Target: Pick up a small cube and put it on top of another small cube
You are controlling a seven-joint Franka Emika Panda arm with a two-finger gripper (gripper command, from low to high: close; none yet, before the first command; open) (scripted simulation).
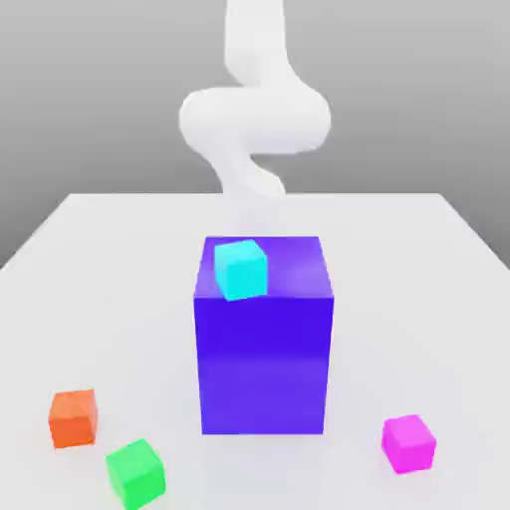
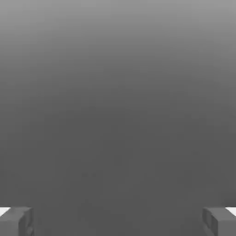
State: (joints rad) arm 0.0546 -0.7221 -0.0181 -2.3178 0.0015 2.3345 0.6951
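The white desk (image 1: 120, 259) spreads wide, with open room all around. A tall blue-violet block (image 1: 264, 359) stands mid-desk, a cyan cube (image 1: 240, 269) on its top near one corner. Beyond it rises the white arm (image 1: 254, 120). The tool (image 2: 118, 221) is spread wide, holding nothing. The small magenta-pink cube (image 1: 408, 443) sits alone toward the exterior view's right, well apart from the orange cube (image 1: 74, 417) and green cube (image 1: 135, 472). It looks light and rigid; I'd pinch two opposite flat faces.

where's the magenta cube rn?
In the exterior view, the magenta cube sits on the table at the front right, just right of the big blue block's base, apart from it.
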